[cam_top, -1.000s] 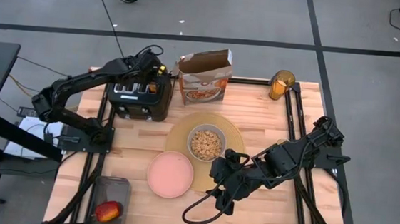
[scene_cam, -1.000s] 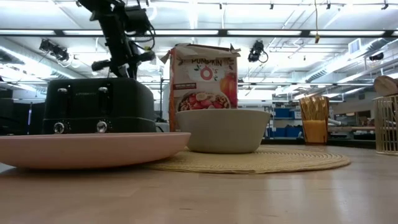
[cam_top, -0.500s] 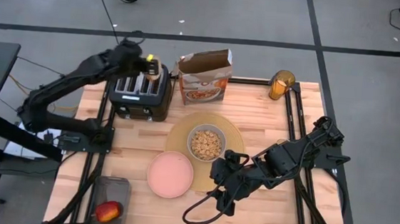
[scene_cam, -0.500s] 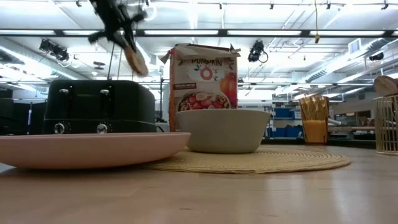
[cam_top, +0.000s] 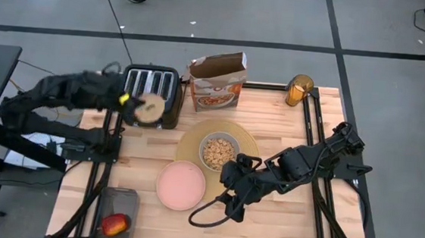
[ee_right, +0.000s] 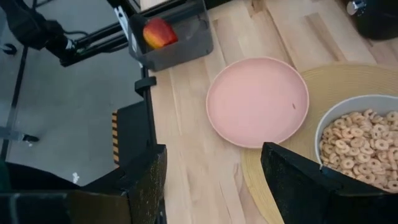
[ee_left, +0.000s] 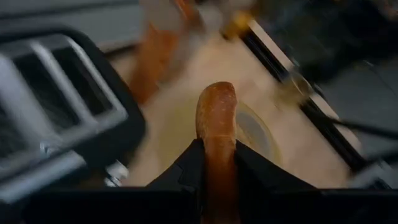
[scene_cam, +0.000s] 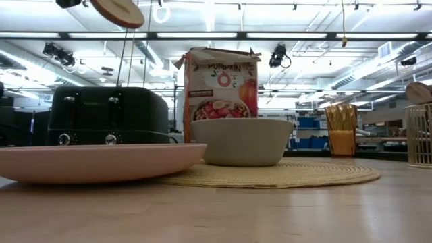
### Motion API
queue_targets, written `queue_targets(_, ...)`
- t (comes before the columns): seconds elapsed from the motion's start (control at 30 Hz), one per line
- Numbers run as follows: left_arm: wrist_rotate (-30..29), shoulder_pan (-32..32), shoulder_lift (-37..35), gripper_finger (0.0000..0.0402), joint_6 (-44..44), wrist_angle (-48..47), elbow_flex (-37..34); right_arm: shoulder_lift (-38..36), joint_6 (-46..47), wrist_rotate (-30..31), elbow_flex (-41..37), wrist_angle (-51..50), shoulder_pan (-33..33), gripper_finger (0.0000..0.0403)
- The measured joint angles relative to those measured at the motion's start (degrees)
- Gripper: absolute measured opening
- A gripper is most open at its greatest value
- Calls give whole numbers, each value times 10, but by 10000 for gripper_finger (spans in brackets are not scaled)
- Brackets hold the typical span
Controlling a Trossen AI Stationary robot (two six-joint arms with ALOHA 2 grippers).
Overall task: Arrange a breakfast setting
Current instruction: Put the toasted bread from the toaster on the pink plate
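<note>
My left gripper [cam_top: 133, 103] is shut on the toasted bread round [cam_top: 151, 109], high above the black toaster's [cam_top: 151, 91] near side. The round also shows at the top of the low view [scene_cam: 119, 11]. My right gripper [ee_right: 211, 186] is open and empty, high over the table near the pink plate [cam_top: 181, 186]. The grey bowl [cam_top: 219, 152], full of cereal rings, stands on the round tan placemat [cam_top: 250, 146]. The amber glass [cam_top: 300, 90] stands at the far right corner. The red-yellow apple [cam_top: 115, 224] lies in a dark tray [cam_top: 119, 201]. The spoon is out of view. My left gripper pinches the bread round between its two fingers [ee_left: 186, 171], one on each flat face [ee_left: 217, 146] near the rim. The fingers slant down from the table's left. The round sticks out beyond the fingertips, tilted and lifted clear of the toaster.
A torn-open cereal box [cam_top: 217, 82] stands at the far edge beside the toaster. A dark cable loop [cam_top: 203, 219] hangs from the right arm. Bare wood lies to the right of the placemat [cam_top: 288, 125].
My left gripper has drawn the bread round up out of the toaster slot, then swung toward the table's left and near side, turning so the round's face shows from above. The right gripper has shifted slightly toward the plate.
</note>
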Motion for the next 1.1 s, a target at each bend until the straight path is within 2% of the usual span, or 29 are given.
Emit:
queue_targets(0.13, 0, -123, -13, 64, -66, 73, -89, 0, 0, 0, 0, 11, -7, 266)
queue_targets(0.3, -26, -254, 11, 64, -119, 226, -189, 0, 5, 0, 0, 13, -10, 266)
queue_targets(0.43, -67, -325, 57, 64, -183, 325, -251, 0, 9, 0, 0, 13, -10, 266)
queue_targets(0.53, -98, -363, 98, 64, -245, 353, -279, 0, 21, 0, 0, 13, -10, 266)
queue_targets(0.73, -107, -396, 157, 64, -311, 377, -308, 0, 21, -2, 0, 12, -11, 266)
queue_targets(0.93, -38, -387, 190, 64, -310, 437, -333, 0, 20, -5, 0, 12, -17, 266)
queue_targets(1.1, -29, -379, 210, 64, -314, 494, -367, 0, 20, -14, 0, 13, -23, 266)
